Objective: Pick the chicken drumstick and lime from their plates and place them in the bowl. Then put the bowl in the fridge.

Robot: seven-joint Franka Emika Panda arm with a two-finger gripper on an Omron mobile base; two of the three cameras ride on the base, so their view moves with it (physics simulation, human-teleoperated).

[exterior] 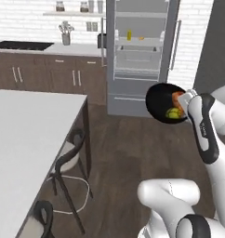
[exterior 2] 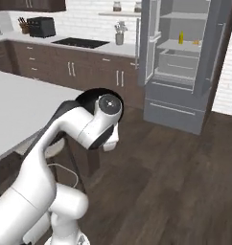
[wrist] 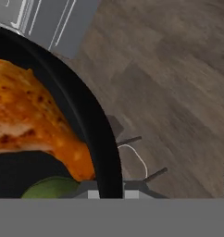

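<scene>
Both foods are already loaded: the chicken drumstick (wrist: 35,120) and the lime (wrist: 51,187) lie together inside the black bowl (exterior: 157,100), which hangs in the air over the wooden floor (exterior: 119,153), carried at the end of the arm, well short of the fridge (exterior: 140,56) whose door stands open at the far side. What remains, I judge, is to carry the bowl across and set it on a white shelf. The jaws straddle the bowl's rim and appear clamped on it.
</scene>
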